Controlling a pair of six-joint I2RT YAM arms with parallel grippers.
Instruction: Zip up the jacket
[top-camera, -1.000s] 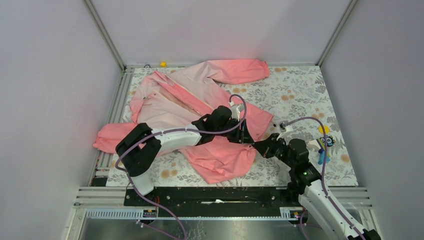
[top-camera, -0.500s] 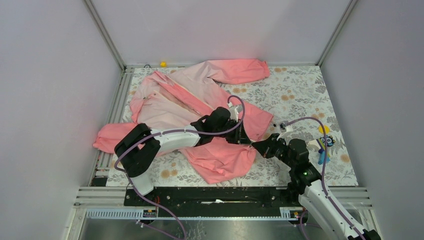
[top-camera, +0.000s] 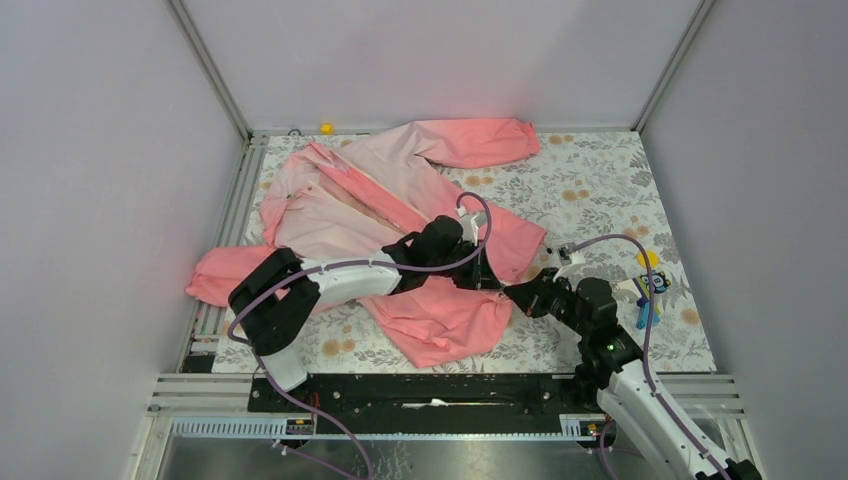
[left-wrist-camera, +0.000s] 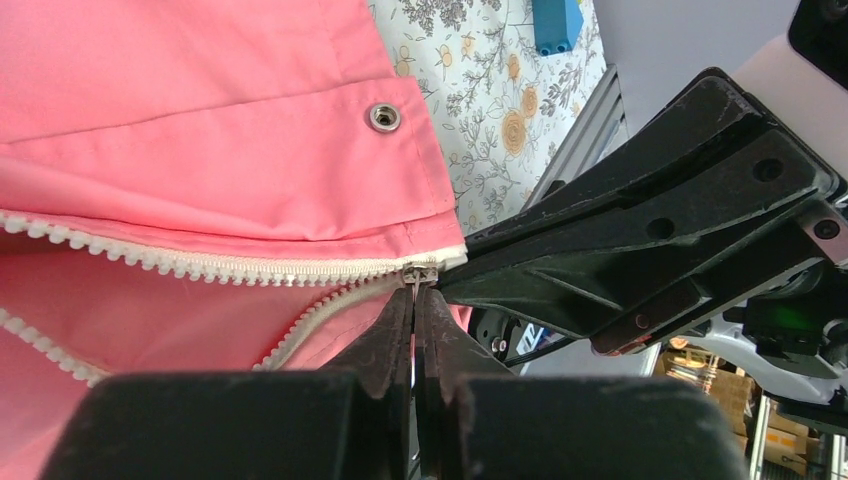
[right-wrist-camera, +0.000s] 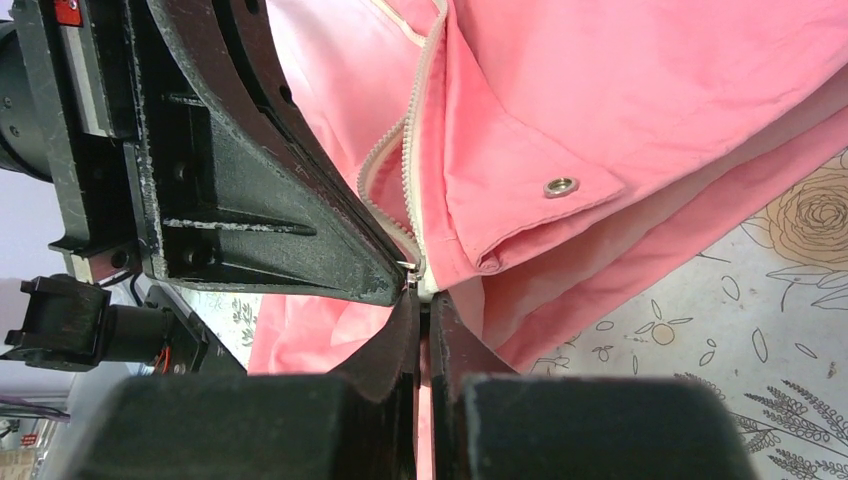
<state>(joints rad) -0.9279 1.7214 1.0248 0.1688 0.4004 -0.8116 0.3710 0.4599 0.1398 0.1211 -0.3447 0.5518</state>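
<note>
So, the jacket (top-camera: 400, 200) is spread out crumpled on the flowery table cover (top-camera: 600, 180), mostly over the left and middle part. One coral sleeve is thrown toward the far edge and another is laid by the left rail. The front is seen open for nearly its whole length. The two whitish rows of zipper teeth (left-wrist-camera: 200, 262) are only brought together right down at the hem, near the middle of the table.

That's where both arms are gathered. The left gripper (left-wrist-camera: 415, 300) is pinched fully closed, no gap left between the fingers, and the little metal zipper pull (left-wrist-camera: 418, 272) is caught right at its tips. The right gripper (right-wrist-camera: 421, 305) is clamped tight too, and the white bottom end of the zipper at the jacket's hem corner is held between its fingers. The two sets of fingertips are met nose to nose, practically touching at the pull.

A silver snap (left-wrist-camera: 384, 117) is seen on the hem flap just beside the zipper. Some small blue and yellow bits (top-camera: 648, 290) are parked near the right edge, well apart from the jacket.
</note>
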